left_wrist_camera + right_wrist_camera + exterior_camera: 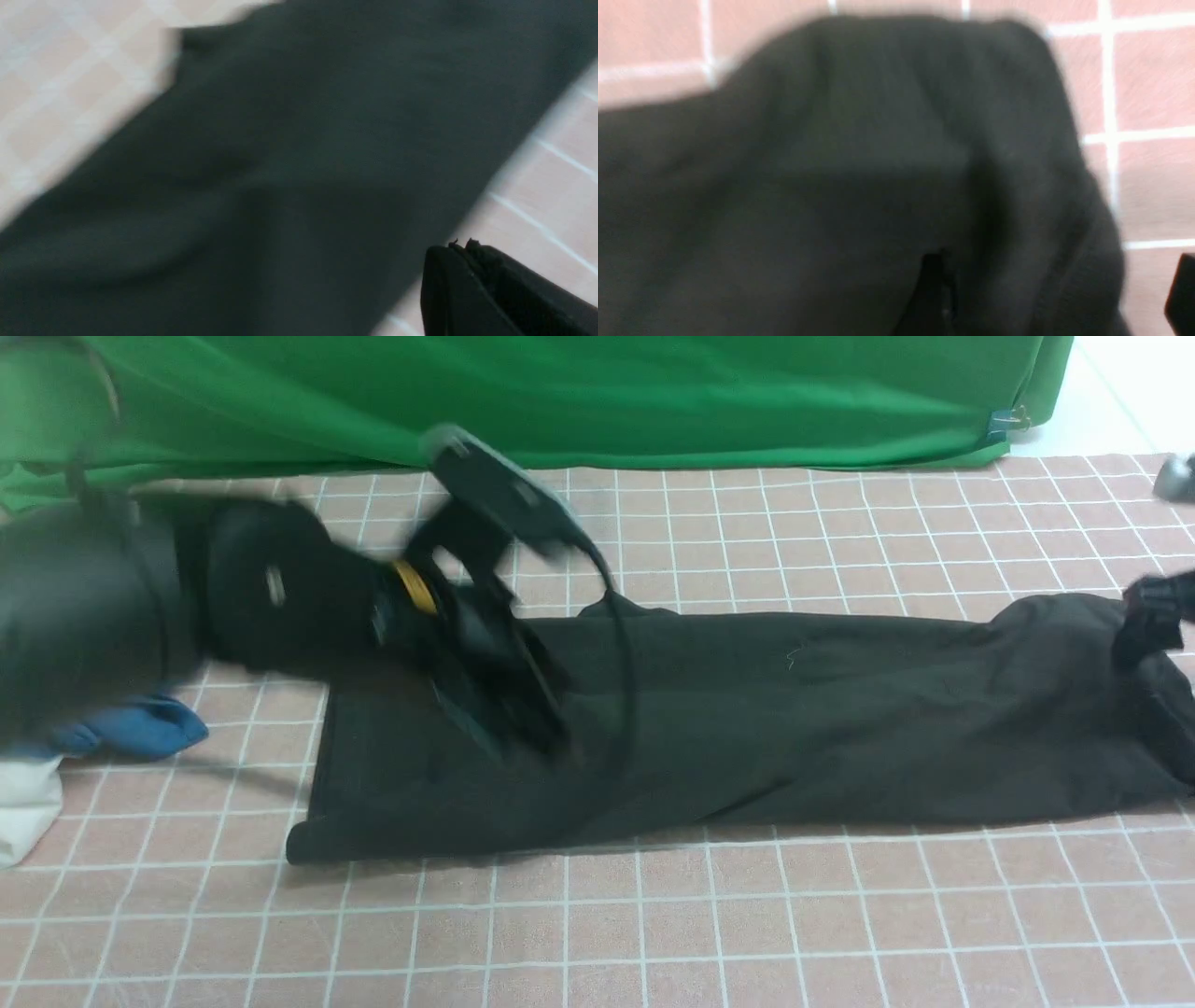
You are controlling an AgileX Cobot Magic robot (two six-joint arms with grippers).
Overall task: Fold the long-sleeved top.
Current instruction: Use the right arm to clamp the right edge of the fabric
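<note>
Black jersey, the top [794, 737] lies as a long folded band across the middle of the pink checked cloth [653, 933], running from near its left edge to its right edge, where the fabric bunches into a rumpled heap. The left gripper [523, 728], blurred, hangs over the band's left part; in its wrist view the two fingers [467, 280] are pressed together with nothing between them, above the top's edge. The right gripper [1153, 616] is over the bunched right end; in its wrist view one finger [936, 294] shows against the fabric and the other at the frame's edge, spread wide apart, gripping nothing. A blue garment [140, 728] lies at the cloth's left edge under the left arm.
</note>
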